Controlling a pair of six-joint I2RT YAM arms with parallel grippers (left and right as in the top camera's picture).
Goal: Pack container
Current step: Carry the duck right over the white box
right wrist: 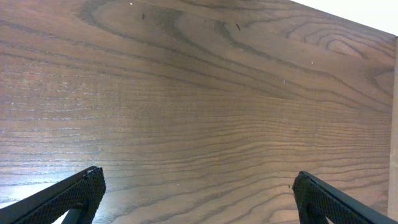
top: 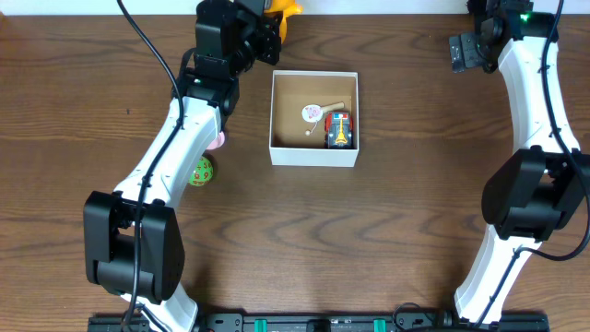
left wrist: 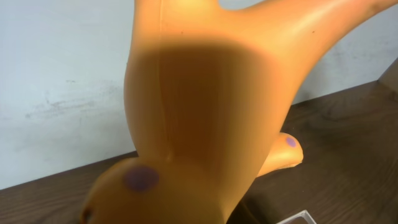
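The container [top: 313, 154] is a square white-walled box with a brown floor at the table's middle back. In it lie a red toy car [top: 339, 129] and a small pink-and-white round toy [top: 312, 112]. My left gripper [top: 265, 37] is just behind the box's far left corner, shut on an orange toy [top: 287, 13]. This orange toy [left wrist: 205, 118], with purple spots, fills the left wrist view and hides the fingers. A corner of the container [left wrist: 296, 218] shows below it. My right gripper [right wrist: 199, 193] stands wide open over bare wood at the far right [top: 463, 51].
A green patterned ball [top: 202, 171] and a pink toy [top: 218, 140] lie left of the container, partly under my left arm. A pale wall [left wrist: 62, 81] runs behind the table's back edge.
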